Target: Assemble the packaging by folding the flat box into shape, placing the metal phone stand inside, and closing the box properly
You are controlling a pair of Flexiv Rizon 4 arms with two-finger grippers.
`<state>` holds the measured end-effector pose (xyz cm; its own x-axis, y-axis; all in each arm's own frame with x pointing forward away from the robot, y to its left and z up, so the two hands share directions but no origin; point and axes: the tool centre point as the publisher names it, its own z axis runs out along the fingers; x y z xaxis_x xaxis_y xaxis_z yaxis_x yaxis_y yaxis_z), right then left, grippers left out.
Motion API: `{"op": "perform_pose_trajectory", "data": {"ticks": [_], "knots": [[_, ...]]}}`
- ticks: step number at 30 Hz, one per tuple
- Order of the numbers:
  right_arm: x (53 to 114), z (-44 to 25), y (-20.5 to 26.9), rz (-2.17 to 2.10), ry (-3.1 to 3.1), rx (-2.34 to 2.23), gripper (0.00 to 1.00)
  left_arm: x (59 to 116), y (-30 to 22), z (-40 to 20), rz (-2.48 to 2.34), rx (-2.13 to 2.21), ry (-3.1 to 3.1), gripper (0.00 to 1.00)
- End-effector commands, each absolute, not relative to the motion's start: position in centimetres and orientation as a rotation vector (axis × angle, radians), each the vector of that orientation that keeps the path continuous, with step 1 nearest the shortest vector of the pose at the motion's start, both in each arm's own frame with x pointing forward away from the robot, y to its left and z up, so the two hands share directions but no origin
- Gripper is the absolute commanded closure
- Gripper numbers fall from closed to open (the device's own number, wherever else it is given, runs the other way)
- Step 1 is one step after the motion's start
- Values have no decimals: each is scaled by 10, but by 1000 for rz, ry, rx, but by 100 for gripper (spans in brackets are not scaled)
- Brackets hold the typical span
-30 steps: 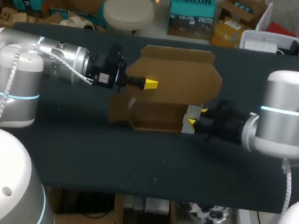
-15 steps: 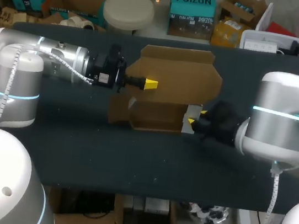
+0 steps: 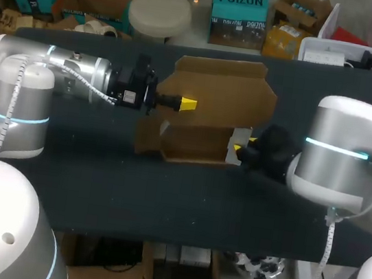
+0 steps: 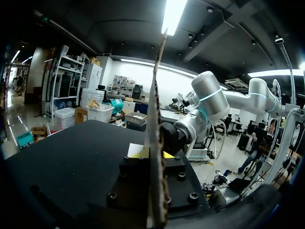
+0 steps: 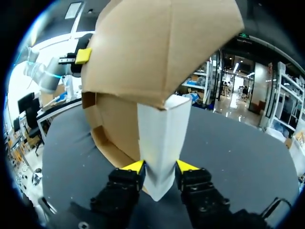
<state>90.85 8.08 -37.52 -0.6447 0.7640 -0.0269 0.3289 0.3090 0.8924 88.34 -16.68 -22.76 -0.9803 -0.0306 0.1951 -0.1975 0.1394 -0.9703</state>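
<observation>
Right arm has swung in toward the box; right tool is part open around its white end flap, left tool clamps the upright lid.

**Brown card, white flap, yellow on black**

The box is plain brown cardboard with no print. Its cut edge shows paler, layered corrugation in the left wrist view. One flap is plain white against that brown. The table is a flat dark grey, close to black, with no pattern. The left arm and the right arm have silvery-white shells, each ringed by a thin glowing cyan band. A white coiled cable runs along the left arm. The left gripper and the right gripper are matt black with bright yellow tips.
</observation>
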Motion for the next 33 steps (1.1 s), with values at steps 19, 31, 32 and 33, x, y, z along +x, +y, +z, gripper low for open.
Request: {"op": "perform_pose_trajectory", "data": {"ticks": [19,31,32,33], "knots": [[912,-382,95,1065,1846,1184,71,883,-168,-232,1963,225,-2269,100],[912,-381,97,1017,1781,1276,78,883,-168,-232,1963,225,-2269,100],[913,-381,97,1008,1782,1280,77,883,-168,-232,1963,225,-2269,100],[913,-382,97,998,1779,1286,76,883,-168,-232,1963,225,-2269,100]]}}
